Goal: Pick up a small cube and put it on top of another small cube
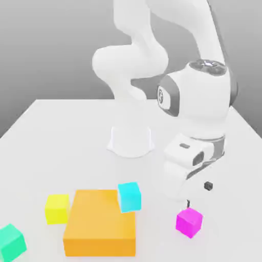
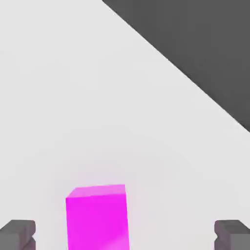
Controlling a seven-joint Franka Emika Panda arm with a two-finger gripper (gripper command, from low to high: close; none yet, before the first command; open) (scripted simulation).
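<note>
Magenta cube (image 1: 189, 222), cyan cube (image 1: 129, 196), yellow cube (image 1: 57, 208), orange block (image 1: 100, 223).

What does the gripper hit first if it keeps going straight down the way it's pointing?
Most likely the magenta cube. The gripper points down at the table with jaws open, and the cube sits between its fingertips in the hand view, though off-centre, so one finger might clip it.

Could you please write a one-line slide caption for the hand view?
Open gripper poised over a magenta cube on the white table, fingertips wide on either side.
</note>
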